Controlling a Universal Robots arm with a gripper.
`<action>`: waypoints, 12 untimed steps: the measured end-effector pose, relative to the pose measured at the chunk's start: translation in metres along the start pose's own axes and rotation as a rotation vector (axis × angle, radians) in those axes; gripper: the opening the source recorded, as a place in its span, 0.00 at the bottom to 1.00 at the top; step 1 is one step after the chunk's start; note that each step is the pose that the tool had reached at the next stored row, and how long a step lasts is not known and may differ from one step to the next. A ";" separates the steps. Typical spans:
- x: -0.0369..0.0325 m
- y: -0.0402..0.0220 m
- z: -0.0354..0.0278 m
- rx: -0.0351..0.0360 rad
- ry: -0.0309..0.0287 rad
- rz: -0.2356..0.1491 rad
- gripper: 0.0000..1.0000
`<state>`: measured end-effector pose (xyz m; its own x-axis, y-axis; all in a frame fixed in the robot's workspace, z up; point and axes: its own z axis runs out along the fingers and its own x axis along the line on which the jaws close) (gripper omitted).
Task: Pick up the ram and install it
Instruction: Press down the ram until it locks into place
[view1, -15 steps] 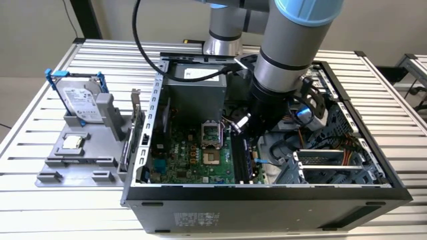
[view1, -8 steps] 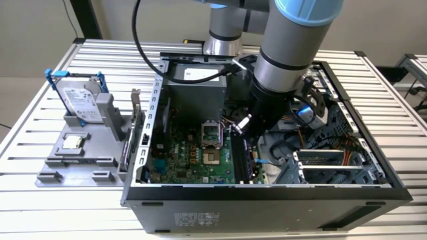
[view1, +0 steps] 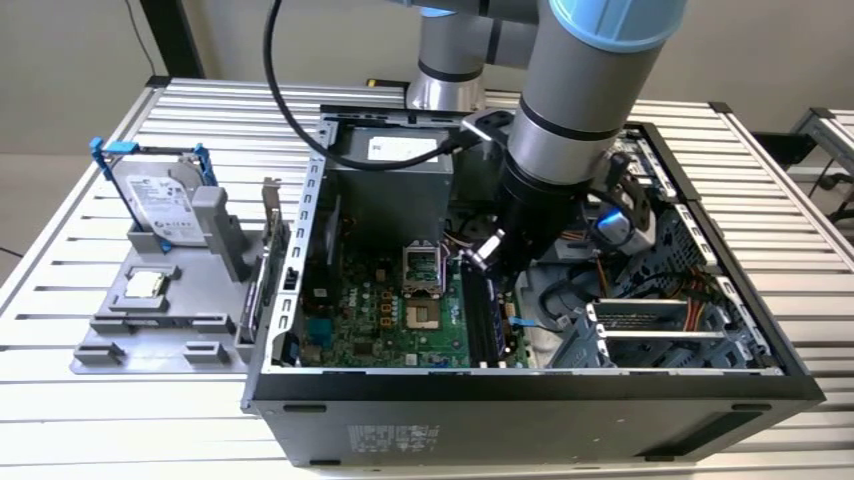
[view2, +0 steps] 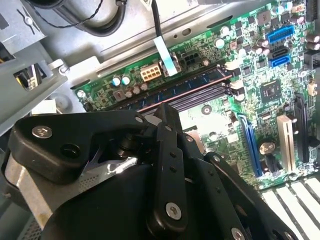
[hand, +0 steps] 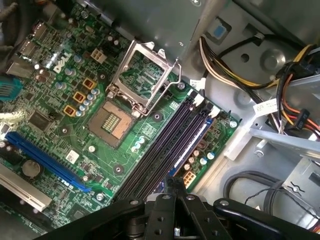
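The ram (view2: 175, 86), a thin, flat, dark bluish circuit-board stick, stands edge-on in the outermost of the long black slots (hand: 160, 155) on the green motherboard (hand: 75, 125), along the board's edge nearest the bundled power cables (hand: 225, 60). In both wrist views it lies level with its neighbours. I judge it to be in the slot, though whether it is fully latched cannot be told.

The black hand (hand: 175, 187) hangs just above the motherboard's slot row, with its fingers (hand: 165, 215) drawn together and nothing visible between them.

The ram (hand: 192, 140) should be light and stiff but fragile. Its board would snap if twisted, and its chips and contacts are best left untouched. The sensible hold is on the two long faces near the middle of the top edge, so that any push goes straight down into the motherboard and not sideways.

Room is tight. The motherboard lies on the floor of an open black metal computer case (view1: 534, 420), with the silver processor socket frame (hand: 140, 75) beside the slots and steel walls close by. The case rests on a ribbed aluminium table (view1: 54, 420), and a grey holder tray (view1: 147, 330) stands outside the case, well apart from the motherboard.
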<state>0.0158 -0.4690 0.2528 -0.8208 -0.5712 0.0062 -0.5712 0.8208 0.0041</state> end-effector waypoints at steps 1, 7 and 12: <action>0.0000 0.0000 0.0000 0.0000 0.0001 -0.006 0.00; 0.0000 0.0000 0.0000 0.0003 0.0003 -0.046 0.00; 0.0000 0.0000 0.0000 0.0005 0.0004 -0.082 0.00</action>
<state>0.0157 -0.4690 0.2529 -0.7716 -0.6361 0.0062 -0.6361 0.7716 0.0041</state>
